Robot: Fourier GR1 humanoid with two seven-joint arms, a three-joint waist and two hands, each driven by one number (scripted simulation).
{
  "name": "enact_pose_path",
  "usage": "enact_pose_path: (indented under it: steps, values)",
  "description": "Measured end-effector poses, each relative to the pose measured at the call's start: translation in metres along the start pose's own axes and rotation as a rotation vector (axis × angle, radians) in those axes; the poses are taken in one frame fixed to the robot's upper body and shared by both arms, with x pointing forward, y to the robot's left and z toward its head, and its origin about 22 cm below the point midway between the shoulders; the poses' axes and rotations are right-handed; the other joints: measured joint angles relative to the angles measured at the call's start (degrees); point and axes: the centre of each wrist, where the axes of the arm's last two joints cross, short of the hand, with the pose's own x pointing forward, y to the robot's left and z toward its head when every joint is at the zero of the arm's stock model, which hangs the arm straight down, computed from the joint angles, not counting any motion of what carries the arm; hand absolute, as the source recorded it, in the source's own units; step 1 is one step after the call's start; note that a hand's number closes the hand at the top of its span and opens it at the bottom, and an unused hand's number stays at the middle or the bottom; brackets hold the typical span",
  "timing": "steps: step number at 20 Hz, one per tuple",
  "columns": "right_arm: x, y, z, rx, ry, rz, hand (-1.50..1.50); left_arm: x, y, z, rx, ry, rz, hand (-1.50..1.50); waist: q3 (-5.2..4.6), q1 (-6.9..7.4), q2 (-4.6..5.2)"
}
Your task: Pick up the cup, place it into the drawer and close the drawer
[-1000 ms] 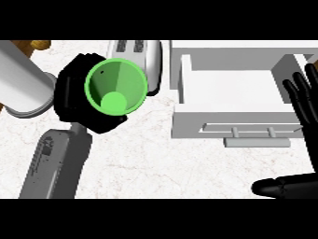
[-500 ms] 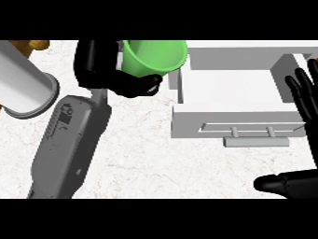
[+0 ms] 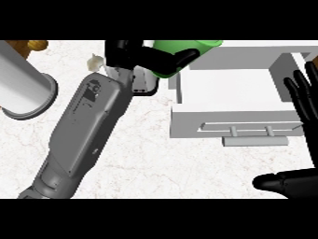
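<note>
A bright green cup (image 3: 183,51) is held at the top of the head view, and my left hand (image 3: 139,55) is curled round it, its black fingers crossing the cup's side. The cup hangs just past the left rear corner of the open white drawer (image 3: 237,122), over its left wall. The top edge of the view cuts off part of the cup. A bar handle (image 3: 252,130) shows on the drawer's front. My right hand (image 3: 315,116) rests open at the right edge, fingers up, beside the drawer's right side.
A large white cylinder (image 3: 13,79) lies at the left on the marble counter (image 3: 148,158). A small brown knob (image 3: 37,44) sits at the top left, over a strip of wood floor. My grey left forearm (image 3: 82,130) crosses the counter diagonally.
My left hand has carried the cup up and to the right, from over the counter to the drawer's left rear corner. The forearm stretched further out. The right hand stayed still.
</note>
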Motion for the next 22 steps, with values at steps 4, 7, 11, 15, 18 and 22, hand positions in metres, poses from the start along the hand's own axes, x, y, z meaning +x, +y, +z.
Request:
enact_pose_path:
  steps: [4,7,11,15,18,22]
  values:
    - [0.002,0.001,-0.004,0.007,0.0,-0.002,-1.5,-0.009,-0.015,-0.01,0.008,0.026,-0.023,1.5,0.01,-0.32,0.09]
    - [0.003,0.0,-0.002,0.01,0.001,-0.002,-1.5,-0.018,-0.02,-0.014,0.014,0.045,-0.031,1.5,0.01,-0.48,0.12]
    - [0.001,-0.002,-0.003,0.012,0.001,-0.003,-1.5,-0.028,-0.03,-0.018,0.018,0.066,-0.045,1.5,0.0,-0.91,0.22]
    - [0.0,-0.001,-0.003,0.014,-0.007,-0.008,-1.5,-0.035,-0.039,-0.022,0.018,0.102,-0.071,1.5,0.02,-1.49,0.35]
    - [-0.001,0.002,-0.002,0.021,-0.01,-0.006,-1.5,-0.044,-0.04,-0.022,0.014,0.128,-0.087,1.5,0.02,-1.95,0.47]
    - [0.0,0.0,-0.005,0.037,-0.013,-0.015,-1.5,-0.049,-0.044,-0.026,0.0,0.15,-0.141,1.5,0.04,-2.92,0.77]
